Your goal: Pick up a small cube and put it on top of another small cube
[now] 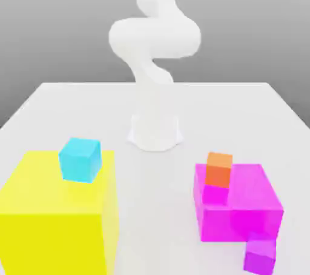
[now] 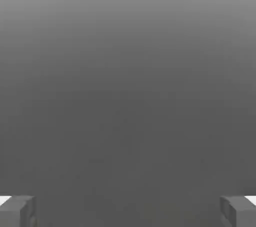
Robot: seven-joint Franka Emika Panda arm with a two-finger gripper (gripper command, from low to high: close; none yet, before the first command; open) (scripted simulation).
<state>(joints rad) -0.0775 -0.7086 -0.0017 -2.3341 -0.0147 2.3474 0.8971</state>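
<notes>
Grey haze hung behind a pale white table (image 1: 54, 101), and my white arm (image 1: 154, 43) rose from its round base at the far middle of that surface. My gripper (image 2: 128, 211) was spread wide, grasping nothing: one grey fingertip (image 2: 17, 211) sat at each edge of the hand view, with only dull grey blankness between them.

Below, in the exterior view, a small cyan cube (image 1: 79, 159) rested on top of a big yellow block (image 1: 57, 219) at that view's left. Well apart from it, at the view's right, a small orange cube (image 1: 218, 169) sat on the near corner of a large magenta block (image 1: 239, 204) (it seemed to perch on a small magenta bump, though I could not tell that bump from the block itself). A small purple cube (image 1: 261, 257) lay on the table just beside the magenta block's front.
</notes>
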